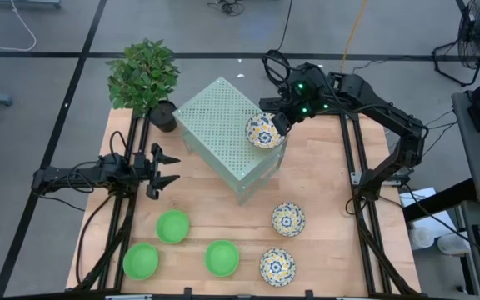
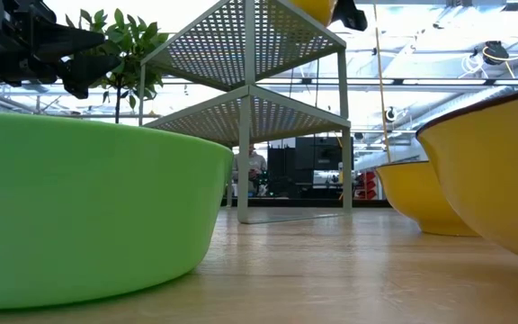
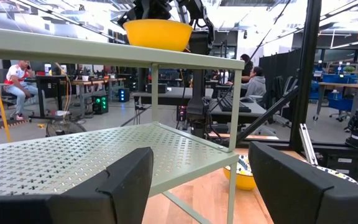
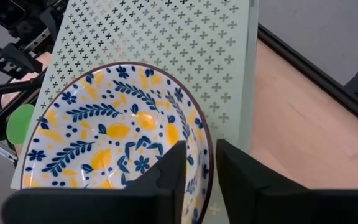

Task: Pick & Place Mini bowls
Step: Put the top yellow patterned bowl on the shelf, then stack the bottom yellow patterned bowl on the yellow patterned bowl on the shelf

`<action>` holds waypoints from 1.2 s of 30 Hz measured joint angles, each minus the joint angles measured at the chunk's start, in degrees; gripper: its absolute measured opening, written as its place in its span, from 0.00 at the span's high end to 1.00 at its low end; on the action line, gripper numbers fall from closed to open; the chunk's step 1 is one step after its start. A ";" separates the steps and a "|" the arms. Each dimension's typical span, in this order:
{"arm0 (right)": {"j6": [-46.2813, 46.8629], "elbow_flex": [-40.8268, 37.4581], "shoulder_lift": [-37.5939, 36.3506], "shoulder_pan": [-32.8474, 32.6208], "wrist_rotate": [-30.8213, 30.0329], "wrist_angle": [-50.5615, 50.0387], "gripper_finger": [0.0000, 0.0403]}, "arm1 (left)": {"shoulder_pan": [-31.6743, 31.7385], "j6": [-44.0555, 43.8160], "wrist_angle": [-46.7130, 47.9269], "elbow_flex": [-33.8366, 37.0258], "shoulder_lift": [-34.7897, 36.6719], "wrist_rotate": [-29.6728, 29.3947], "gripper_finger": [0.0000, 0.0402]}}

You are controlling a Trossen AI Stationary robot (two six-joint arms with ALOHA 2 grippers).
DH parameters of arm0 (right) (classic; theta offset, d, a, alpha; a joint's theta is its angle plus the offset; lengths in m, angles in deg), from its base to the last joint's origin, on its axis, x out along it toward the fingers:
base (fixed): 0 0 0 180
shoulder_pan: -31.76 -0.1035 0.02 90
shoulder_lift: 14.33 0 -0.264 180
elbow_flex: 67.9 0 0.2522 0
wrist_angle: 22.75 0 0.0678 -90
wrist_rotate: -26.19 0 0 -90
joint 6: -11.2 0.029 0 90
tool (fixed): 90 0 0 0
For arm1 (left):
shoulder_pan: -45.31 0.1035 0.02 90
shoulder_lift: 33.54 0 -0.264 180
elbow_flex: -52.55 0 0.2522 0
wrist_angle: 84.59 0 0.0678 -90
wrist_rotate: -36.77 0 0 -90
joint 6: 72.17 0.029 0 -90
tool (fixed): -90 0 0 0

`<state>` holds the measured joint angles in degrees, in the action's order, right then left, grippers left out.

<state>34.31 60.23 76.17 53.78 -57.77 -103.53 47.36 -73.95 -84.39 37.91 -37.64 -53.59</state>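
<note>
A floral bowl (image 1: 264, 131) is set on the top of the pale green perforated shelf (image 1: 215, 112), near its edge on the right arm's side, and its rim is straddled by the right gripper (image 4: 199, 171): one finger is seen inside the bowl and one outside, with only a narrow gap around the rim, so whether the rim is pinched or just released cannot be told. The rim grip is probably chosen because the bowl is too wide to be spanned. The left gripper (image 1: 167, 167) is held spread wide beside the shelf, over the table (image 1: 332, 208), waiting. Two floral bowls (image 1: 288, 219) and three green bowls (image 1: 172, 226) are left on the table's near half, well apart.
</note>
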 joint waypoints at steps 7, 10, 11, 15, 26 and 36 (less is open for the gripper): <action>-0.20 0.00 -0.02 0.00 0.00 3.47 0.71 | 0.01 0.00 0.00 -0.01 0.00 -0.01 0.33; -0.20 0.00 -0.02 0.00 0.00 4.78 0.68 | 0.01 0.00 0.00 -0.01 -0.01 -0.02 0.33; -0.20 0.00 -0.04 0.00 0.02 5.06 0.67 | 0.01 0.00 0.00 -0.01 -0.01 -0.02 0.33; -0.21 0.00 -0.84 0.00 0.02 6.31 0.65 | -0.01 0.00 0.00 -0.01 0.01 0.00 0.33; -0.22 0.00 -6.64 0.00 0.02 8.66 0.65 | -0.01 0.00 0.02 0.00 0.01 0.00 0.33; -3.18 0.07 -13.50 -6.45 0.17 8.50 0.65 | 0.00 0.00 0.01 -0.01 -0.01 0.00 0.33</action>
<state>31.13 60.30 62.67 47.33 -57.60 -95.03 47.36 -73.95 -84.39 37.91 -37.65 -53.59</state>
